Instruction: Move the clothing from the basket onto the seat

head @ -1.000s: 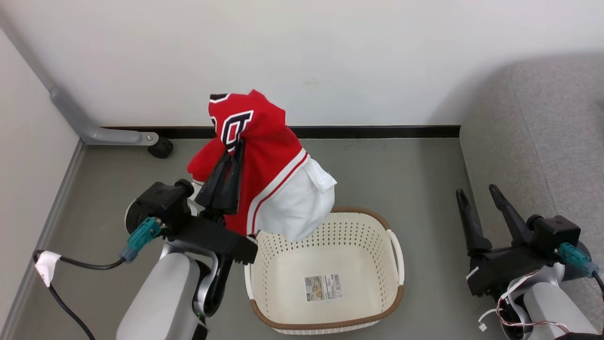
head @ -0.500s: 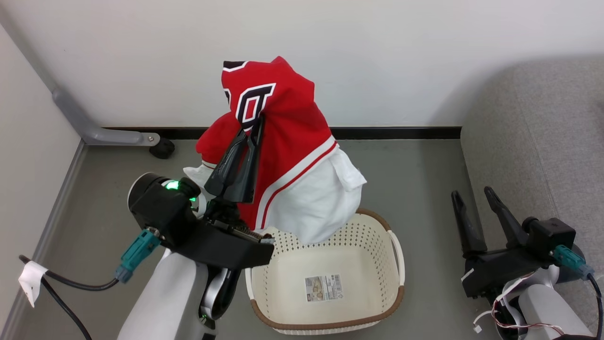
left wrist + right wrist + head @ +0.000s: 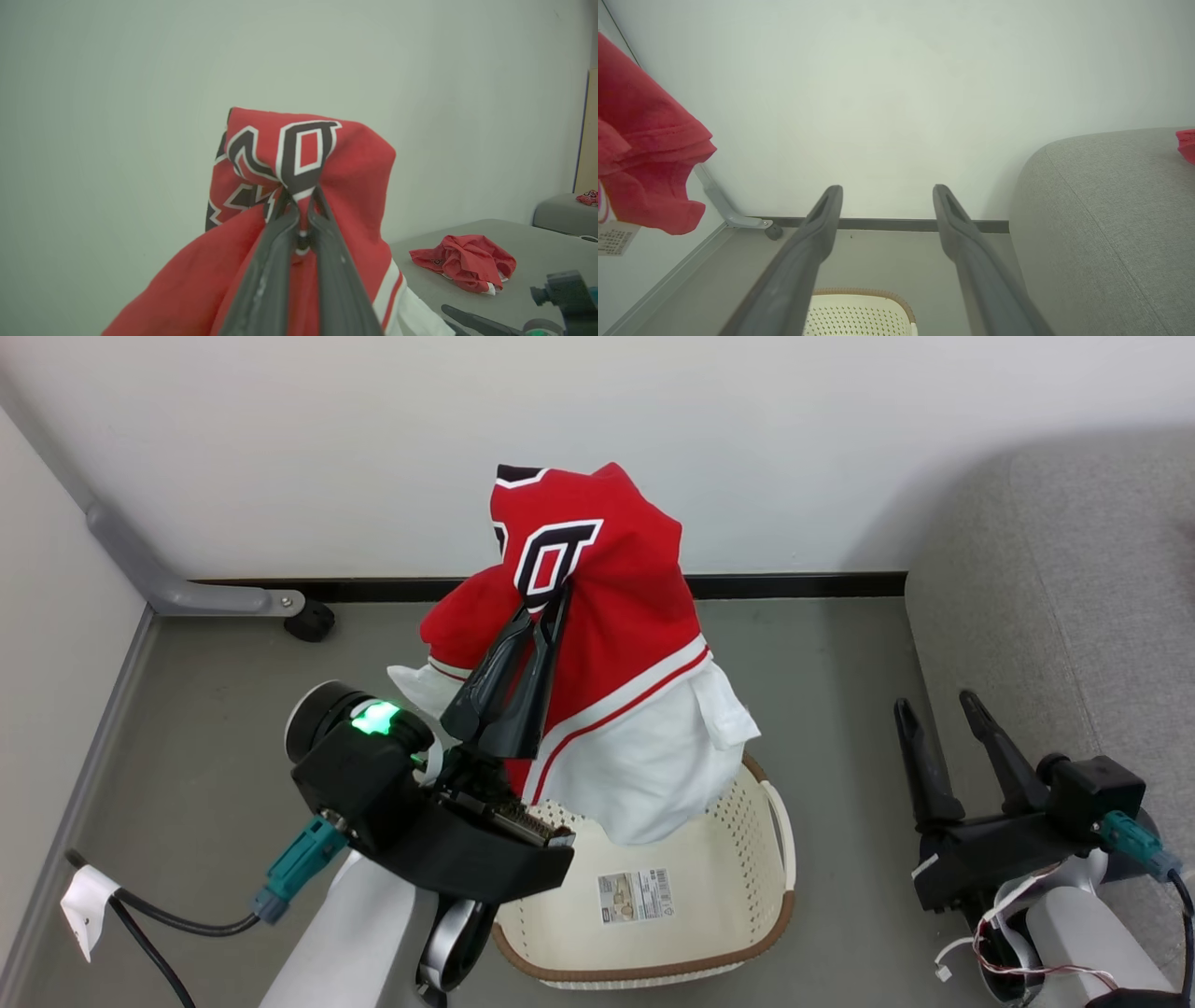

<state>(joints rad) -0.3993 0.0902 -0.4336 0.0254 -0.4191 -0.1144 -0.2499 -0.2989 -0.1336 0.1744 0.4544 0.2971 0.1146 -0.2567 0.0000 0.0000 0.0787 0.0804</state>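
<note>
My left gripper (image 3: 551, 602) is shut on the clothing (image 3: 607, 644), a red jersey with a black-and-white number patch and a white panel, held up in the air. In the left wrist view the fingertips (image 3: 301, 205) pinch the fabric just under the number patch (image 3: 299, 149). The jersey's white lower part hangs over the back rim of the basket (image 3: 653, 975), which holds only a label sticker (image 3: 635, 896). A second red garment (image 3: 462, 261) lies crumpled on the grey seat (image 3: 537, 247). My right gripper (image 3: 934, 705) stands open beside the seat (image 3: 1074, 616).
A white wall runs behind, with a black baseboard (image 3: 794, 585). A grey angled pipe with a black foot (image 3: 308, 616) sits at the back left. A black cable (image 3: 159, 919) trails at the lower left. Grey floor (image 3: 822, 672) lies between basket and seat.
My left gripper has carried the red jersey up and to the right, so it now hangs over the back of the basket. The right gripper has stayed open and in place.
</note>
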